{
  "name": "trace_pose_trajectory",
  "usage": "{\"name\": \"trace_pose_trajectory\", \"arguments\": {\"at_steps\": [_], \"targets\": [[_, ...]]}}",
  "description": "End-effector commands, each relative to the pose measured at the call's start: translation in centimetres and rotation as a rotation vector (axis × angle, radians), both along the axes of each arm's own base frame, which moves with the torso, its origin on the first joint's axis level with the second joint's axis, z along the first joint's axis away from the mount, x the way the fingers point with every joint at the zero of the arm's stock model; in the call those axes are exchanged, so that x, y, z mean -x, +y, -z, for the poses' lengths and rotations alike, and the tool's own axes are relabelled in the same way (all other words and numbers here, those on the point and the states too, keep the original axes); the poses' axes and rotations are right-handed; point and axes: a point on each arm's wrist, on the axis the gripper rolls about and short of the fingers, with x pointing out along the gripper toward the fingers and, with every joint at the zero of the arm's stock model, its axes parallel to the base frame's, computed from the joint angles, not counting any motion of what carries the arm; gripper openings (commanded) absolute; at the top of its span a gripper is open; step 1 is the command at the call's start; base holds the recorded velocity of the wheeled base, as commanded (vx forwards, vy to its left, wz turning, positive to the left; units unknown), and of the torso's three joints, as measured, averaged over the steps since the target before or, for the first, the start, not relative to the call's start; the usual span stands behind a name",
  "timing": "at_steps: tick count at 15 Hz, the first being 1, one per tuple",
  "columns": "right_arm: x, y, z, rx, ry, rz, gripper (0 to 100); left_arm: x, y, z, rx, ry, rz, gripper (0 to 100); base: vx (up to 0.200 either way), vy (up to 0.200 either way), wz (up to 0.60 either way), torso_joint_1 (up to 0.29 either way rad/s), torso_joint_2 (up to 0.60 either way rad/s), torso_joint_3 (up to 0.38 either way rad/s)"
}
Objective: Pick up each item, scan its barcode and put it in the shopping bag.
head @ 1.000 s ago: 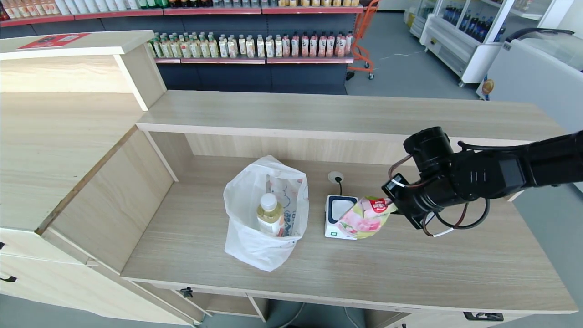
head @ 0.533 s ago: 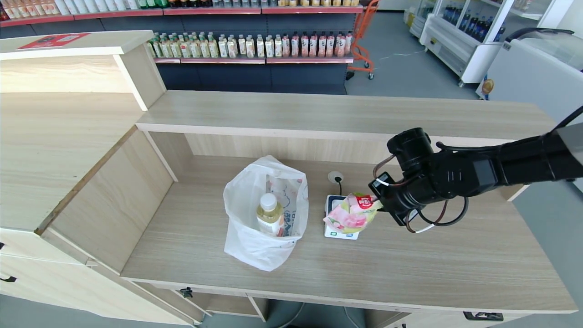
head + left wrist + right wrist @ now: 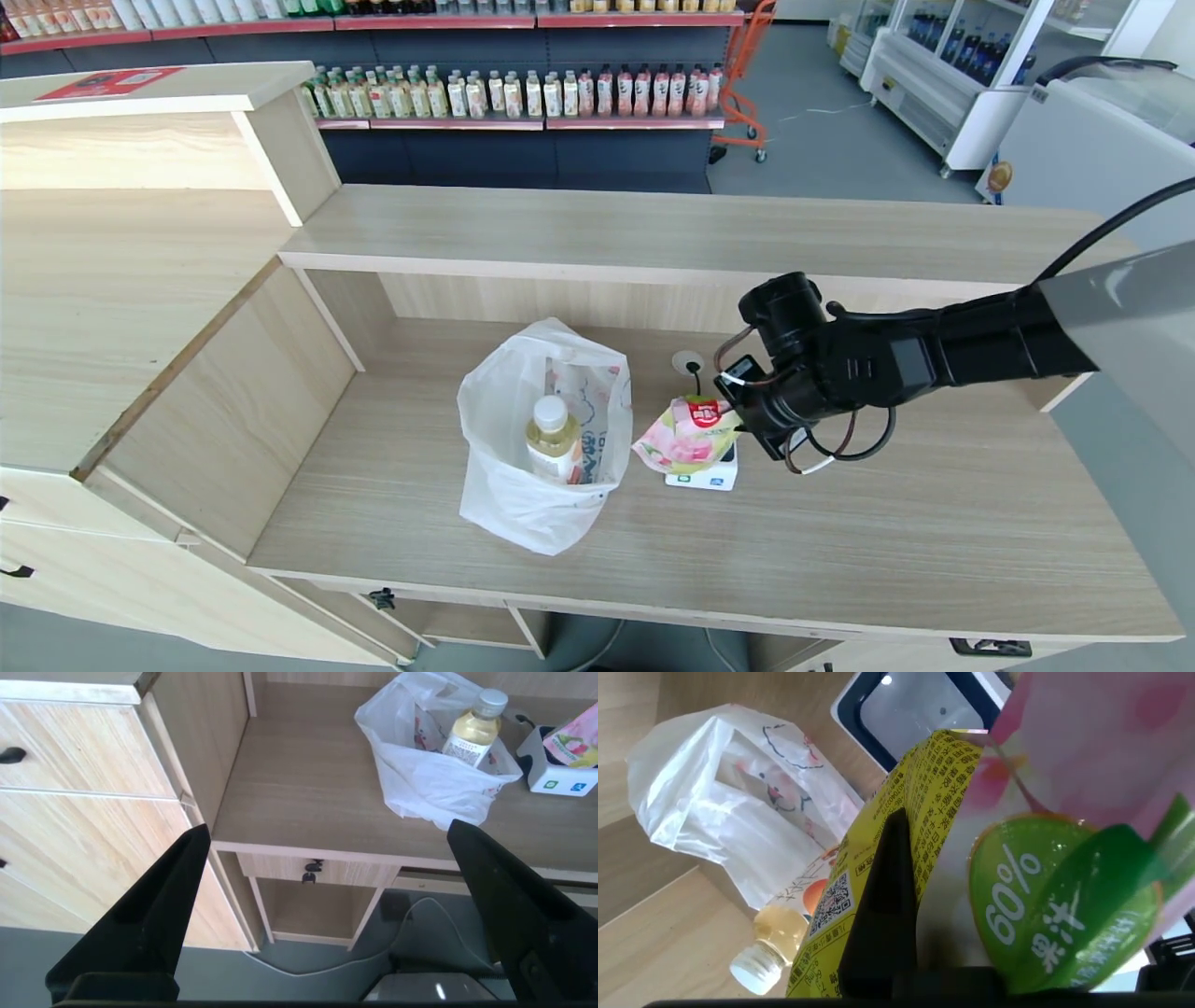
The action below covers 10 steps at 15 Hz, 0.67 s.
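Shop checkout. Shelves of bottled drinks (image 3: 523,93) and chest freezers (image 3: 1102,131) stand behind; a pale wood worktop (image 3: 840,560) carries the work.

Position: the white shopping bag (image 3: 504,485) stands open on the worktop with one bottle (image 3: 553,439) upright inside. The scanner (image 3: 705,478) sits just beside it on the robot's right, its cable running to a grommet (image 3: 688,361) behind.

Right gripper (image 3: 742,417): jaws clamped on one end of a pink-and-green snack pouch (image 3: 686,437). The pouch is held above the scanner and covers most of it; its free end is near the bag's rim. I cannot tell whether it touches the scanner.

Left gripper (image 3: 327,831): jaws spread wide and empty, held out in front of the worktop, well apart from the bag.

Step, as judged: the scan pass, or the hand-over from scanner to bag. One item is bagged and this one is in hand.

Next move calls for: carrying the pouch to the robot's left over the bag mouth, lowering it clear of the bottle, then letting go. The rim is limp film, so the entry should be from above.

Print: the pouch front shows a red patch and fruit artwork. The right wrist view shows a green round badge and a yellow back panel of dense text with a square code. The bag has a line drawing, and the scanner has a small green mark. None is transcribed.
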Motion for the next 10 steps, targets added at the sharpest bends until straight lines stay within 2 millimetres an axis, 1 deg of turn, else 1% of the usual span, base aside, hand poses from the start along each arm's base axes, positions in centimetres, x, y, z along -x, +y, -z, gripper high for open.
{"name": "trace_pose_trajectory", "arguments": {"at_steps": [1, 4, 6, 7, 10], "targets": [[-0.3, 0.5, 1.0, 0.006, 0.02, -0.002, 0, 0.0, 0.0, 0.0, 0.0, 0.0, 0.0, 100, 0.0, 0.0, 0.0, 0.0, 0.0, 0.0], [-0.5, 0.6, 1.4, 0.004, 0.023, 0.023, 0, 0.0, 0.0, 0.0, 0.0, -0.002, 0.0, 100, 0.0, 0.0, 0.0, 0.0, 0.0, 0.0], [-0.8, 0.7, 1.2, -0.009, 0.016, 0.031, 0, 0.0, 0.0, 0.0, 0.0, 0.0, 0.0, 100, 0.0, 0.0, 0.0, 0.0, 0.0, 0.0], [-0.9, 0.7, 1.1, -0.012, 0.011, 0.032, 0, 0.0, 0.0, 0.0, 0.0, -0.002, 0.0, 100, 0.0, 0.0, 0.0, 0.0, 0.0, 0.0], [-1.2, 0.9, -0.5, -0.041, -0.034, 0.038, 0, 0.0, 0.0, 0.0, 0.0, 0.0, 0.0, 100, 0.0, 0.0, 0.0, 0.0, 0.0, 0.0]]}}
